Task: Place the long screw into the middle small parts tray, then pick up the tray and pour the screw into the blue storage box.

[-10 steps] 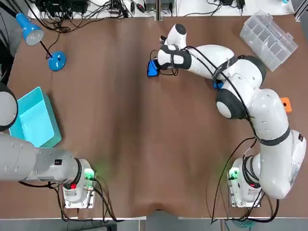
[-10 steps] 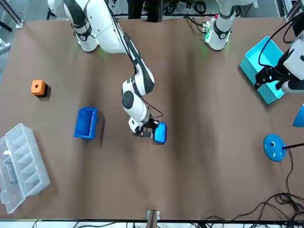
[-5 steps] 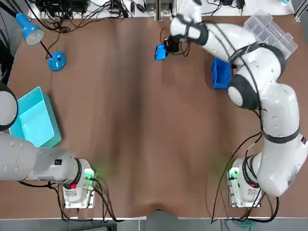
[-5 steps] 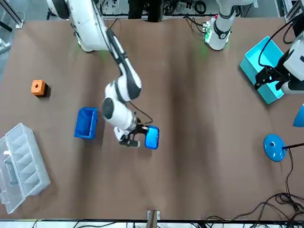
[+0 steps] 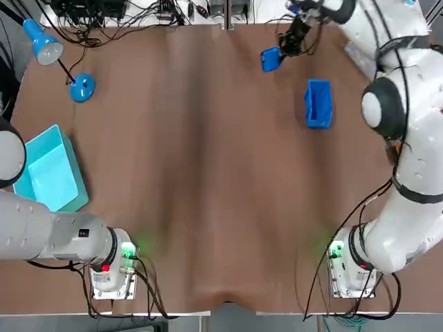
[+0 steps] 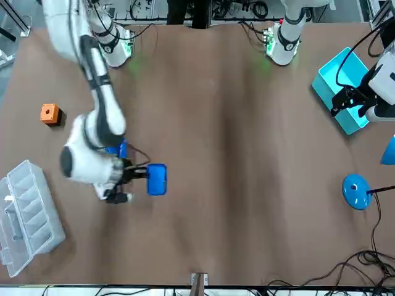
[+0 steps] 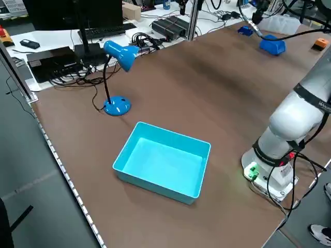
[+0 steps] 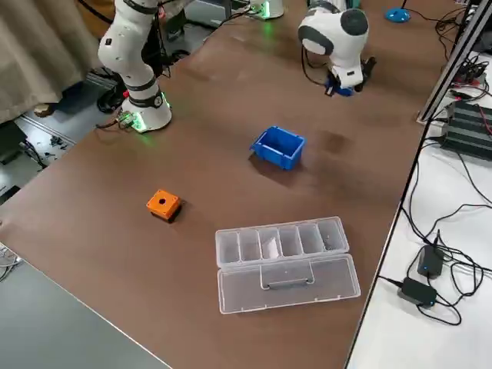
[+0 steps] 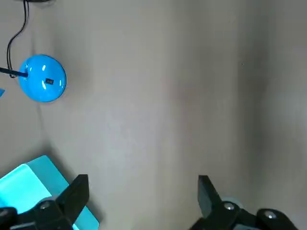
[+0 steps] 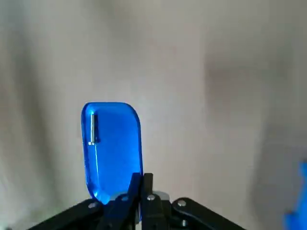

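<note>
Well, across the table (image 5: 208, 173) the left gripper (image 9: 141, 186) hangs idle by the teal bin (image 5: 48, 173), fingers spread and holding nothing. The right gripper (image 5: 292, 36) is up near the far edge. The box (image 5: 318, 104) sits close by, and no screw shows in it. The right fingers pinch the end of the tray (image 10: 112, 148), held beside the box, not over it. The screw (image 10: 92, 128) lies in the tray, so placing and lifting look done; carrying over and pouring remain.
</note>
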Robot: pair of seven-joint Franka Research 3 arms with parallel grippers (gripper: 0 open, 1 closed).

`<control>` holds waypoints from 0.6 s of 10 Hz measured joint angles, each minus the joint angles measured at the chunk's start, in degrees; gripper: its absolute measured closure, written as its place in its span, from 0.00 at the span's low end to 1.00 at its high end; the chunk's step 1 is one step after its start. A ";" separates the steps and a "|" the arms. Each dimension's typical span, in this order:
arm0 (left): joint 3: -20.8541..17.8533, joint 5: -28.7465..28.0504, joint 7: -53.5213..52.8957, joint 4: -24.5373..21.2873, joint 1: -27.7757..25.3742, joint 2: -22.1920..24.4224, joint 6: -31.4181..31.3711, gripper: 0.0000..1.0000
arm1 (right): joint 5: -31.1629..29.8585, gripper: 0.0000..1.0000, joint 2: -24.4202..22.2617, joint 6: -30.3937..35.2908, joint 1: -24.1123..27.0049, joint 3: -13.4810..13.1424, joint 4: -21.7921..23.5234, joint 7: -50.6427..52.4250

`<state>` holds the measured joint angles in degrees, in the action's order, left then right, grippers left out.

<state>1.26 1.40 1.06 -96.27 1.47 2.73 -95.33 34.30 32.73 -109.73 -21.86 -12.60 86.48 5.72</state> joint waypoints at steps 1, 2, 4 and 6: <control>0.00 0.00 0.00 0.01 0.00 0.00 0.00 0.00 | -3.00 0.96 -0.75 2.35 2.06 -0.66 0.14 3.44; 0.00 0.00 0.00 0.02 0.00 -0.01 0.00 0.00 | -5.34 0.96 -1.47 4.41 4.14 -1.06 0.17 6.95; 0.00 0.00 0.00 0.03 0.00 -0.01 0.00 0.00 | -6.79 0.96 -2.45 8.41 8.65 -1.34 0.31 14.08; -0.01 0.00 0.00 0.03 0.00 -0.01 0.00 0.00 | -9.10 0.96 -2.56 11.55 12.85 -1.48 0.35 19.61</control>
<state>1.26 1.40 1.06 -96.24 1.46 2.72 -95.32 25.20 30.16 -98.19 -9.01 -14.08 86.83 25.32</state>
